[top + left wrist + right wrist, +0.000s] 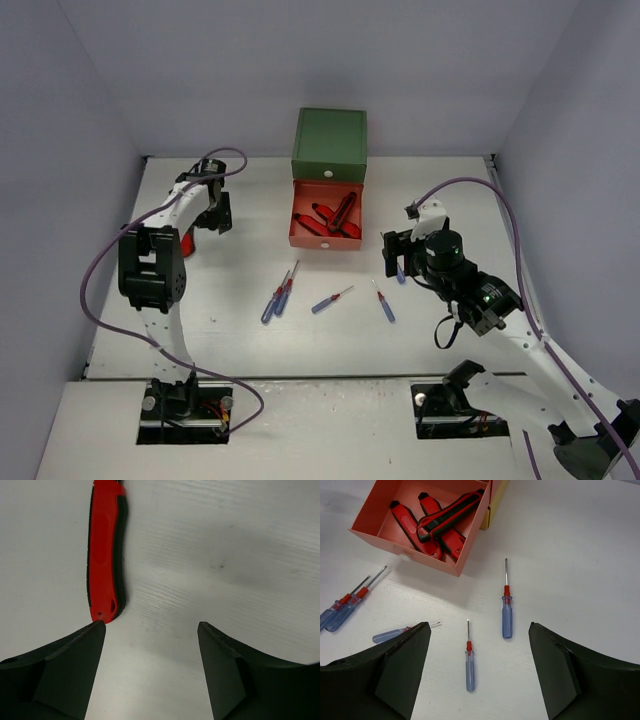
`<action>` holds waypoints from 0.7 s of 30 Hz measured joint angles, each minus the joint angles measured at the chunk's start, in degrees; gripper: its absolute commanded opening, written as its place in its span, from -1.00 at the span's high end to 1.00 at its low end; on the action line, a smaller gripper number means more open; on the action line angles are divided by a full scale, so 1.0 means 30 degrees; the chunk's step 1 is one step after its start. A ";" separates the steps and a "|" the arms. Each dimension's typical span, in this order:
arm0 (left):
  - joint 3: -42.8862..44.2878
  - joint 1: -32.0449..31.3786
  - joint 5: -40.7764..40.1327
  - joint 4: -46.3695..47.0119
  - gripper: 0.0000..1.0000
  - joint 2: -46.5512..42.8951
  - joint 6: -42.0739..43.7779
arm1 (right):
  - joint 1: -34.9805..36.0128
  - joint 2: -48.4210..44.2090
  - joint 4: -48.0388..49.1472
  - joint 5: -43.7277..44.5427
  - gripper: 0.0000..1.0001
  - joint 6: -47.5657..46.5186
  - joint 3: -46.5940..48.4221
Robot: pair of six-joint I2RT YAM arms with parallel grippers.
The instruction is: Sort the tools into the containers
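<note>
Orange-red drawer (325, 241) is sitting pulled out below green drawer (330, 140), chunky red-handled tools (330, 218) lying inside. Left gripper (150, 630) is hovering partly open, holding nothing; red-handled tool (105, 555) is lying just beyond its finger. Right gripper (479, 626) is hanging wide open, empty, above two blue-handled screwdrivers (507, 615); three others are lying further left on table (450, 200).

It is a robotics lab cell: a white table (250, 340) boxed in by plain pale walls (330, 60) left, right and far, with the cabled left arm (150, 270) and right arm (485, 300) bolted at its near edge.
</note>
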 measured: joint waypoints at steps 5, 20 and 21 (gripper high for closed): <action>0.0654 0.1581 0.0566 -0.0567 -0.41 0.1924 0.0852 | 0.0000 -0.0248 0.0000 -0.0031 -0.54 0.0161 -0.0016; 0.3573 0.4556 0.2971 -0.0650 -0.08 0.4674 0.1208 | 0.0000 -0.0542 -0.0007 -0.0019 -0.55 0.0437 -0.0138; 0.3753 0.4624 0.3268 -0.0635 0.00 0.4769 0.1214 | 0.0000 -0.0542 -0.0007 -0.0014 -0.55 0.0442 -0.0138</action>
